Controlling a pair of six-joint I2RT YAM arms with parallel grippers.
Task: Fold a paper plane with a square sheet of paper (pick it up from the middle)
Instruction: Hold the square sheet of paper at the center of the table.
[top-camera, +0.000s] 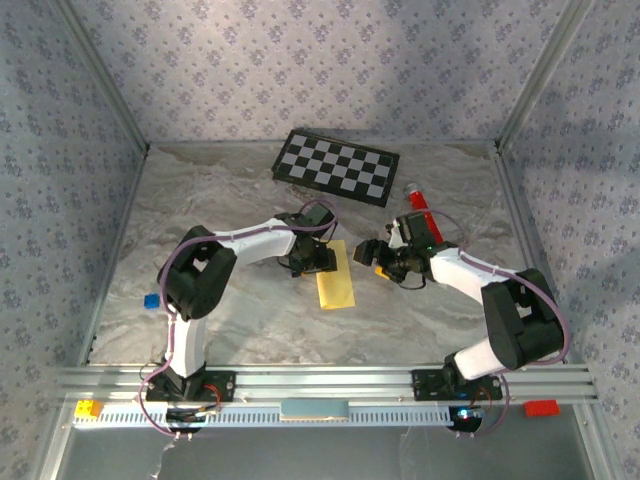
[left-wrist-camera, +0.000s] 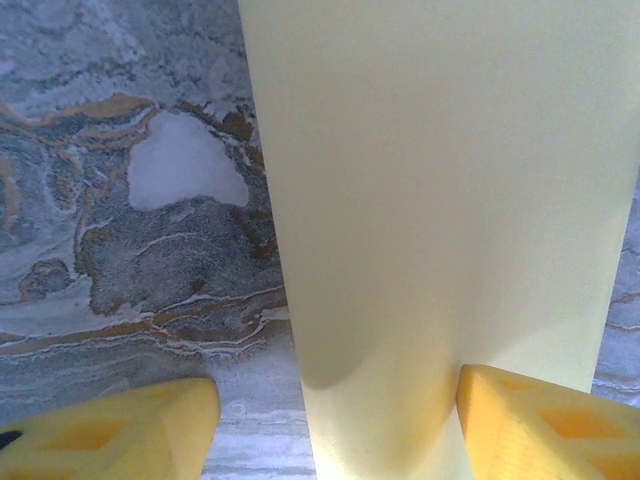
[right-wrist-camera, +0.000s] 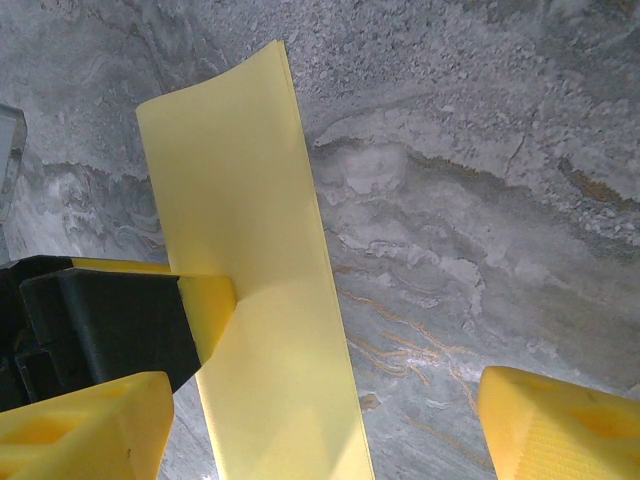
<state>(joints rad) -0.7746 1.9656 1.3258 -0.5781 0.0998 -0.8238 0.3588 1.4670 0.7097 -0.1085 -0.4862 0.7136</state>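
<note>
We see the folded pale-yellow paper strip (top-camera: 335, 276) lying on the grey marbled table (top-camera: 260, 320), in the middle | left gripper (top-camera: 313, 258) at the middle of its left long edge, jaws apart | right gripper (top-camera: 372, 252) just right of it, jaws apart | we should press gently and keep edges lined up

A marbled table (top-camera: 250, 320) bears yellow paper (top-camera: 336, 285), checkerboard panel (top-camera: 335, 166), red tube (top-camera: 419, 201).
</note>
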